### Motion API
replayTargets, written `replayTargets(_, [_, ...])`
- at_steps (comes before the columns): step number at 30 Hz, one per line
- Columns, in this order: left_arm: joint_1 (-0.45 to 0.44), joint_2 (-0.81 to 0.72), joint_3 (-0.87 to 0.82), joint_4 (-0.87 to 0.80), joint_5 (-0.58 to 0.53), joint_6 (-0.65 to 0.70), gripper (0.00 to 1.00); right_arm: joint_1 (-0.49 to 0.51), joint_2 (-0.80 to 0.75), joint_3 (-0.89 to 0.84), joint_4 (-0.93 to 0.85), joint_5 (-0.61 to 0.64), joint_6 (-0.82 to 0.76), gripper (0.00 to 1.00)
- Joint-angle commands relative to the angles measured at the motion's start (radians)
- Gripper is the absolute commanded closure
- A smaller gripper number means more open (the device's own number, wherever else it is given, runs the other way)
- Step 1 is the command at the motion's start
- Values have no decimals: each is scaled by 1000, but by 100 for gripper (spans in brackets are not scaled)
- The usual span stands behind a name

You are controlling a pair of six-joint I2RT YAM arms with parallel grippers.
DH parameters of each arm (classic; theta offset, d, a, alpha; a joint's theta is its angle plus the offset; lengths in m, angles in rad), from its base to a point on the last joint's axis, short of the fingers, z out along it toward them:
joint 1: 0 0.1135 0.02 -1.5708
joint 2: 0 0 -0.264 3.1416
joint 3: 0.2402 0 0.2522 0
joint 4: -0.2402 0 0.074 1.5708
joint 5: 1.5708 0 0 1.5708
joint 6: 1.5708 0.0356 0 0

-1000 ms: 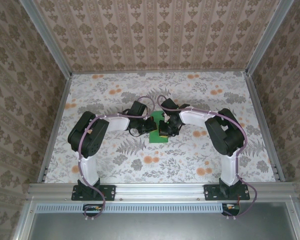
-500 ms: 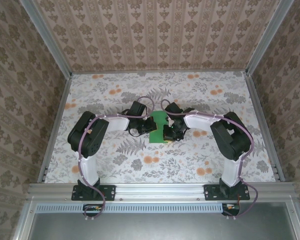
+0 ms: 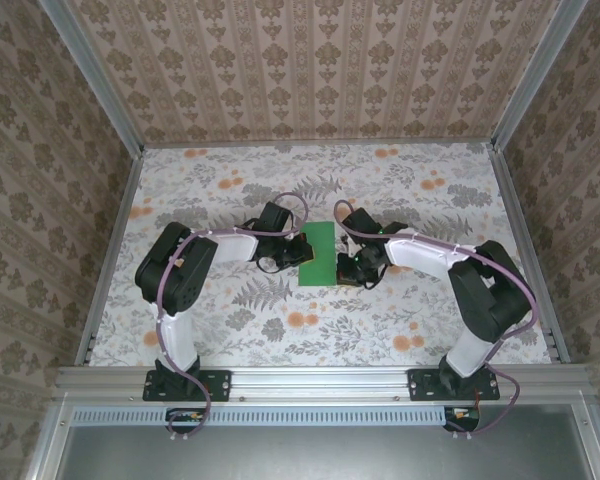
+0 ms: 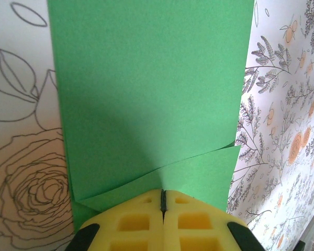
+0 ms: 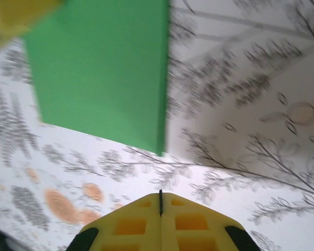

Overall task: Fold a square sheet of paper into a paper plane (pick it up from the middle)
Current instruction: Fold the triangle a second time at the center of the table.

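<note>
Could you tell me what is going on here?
Two robot arms are folding a green sheet of paper into a plane. It lies on the flowered table, creased into a rectangle. The left gripper, shut, rests on one edge; the right gripper, also shut, is just off the paper's other side.

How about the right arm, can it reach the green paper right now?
Probably yes. The right gripper sits shut just off the right edge of the green paper, with bare table between them. The left gripper presses the opposite edge, out of its way.
</note>
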Motion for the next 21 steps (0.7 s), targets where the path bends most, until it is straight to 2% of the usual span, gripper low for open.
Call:
replayTargets(1, [1,40,-50,-136,-61,5,100,-6,43,48,126,-72,-3,100])
replayTargets(6, [2,36,-36,-163,-67,-2,100,-6,175,124,203,-124,20,100])
replayTargets(11, [1,33,-29,-183,-84,-3,100,-8,233,150,176,-88,0,100])
replayTargets(21, [4,5,-94,-162,-124,-1,100,-69,194,-35,159,-102,-52,100])
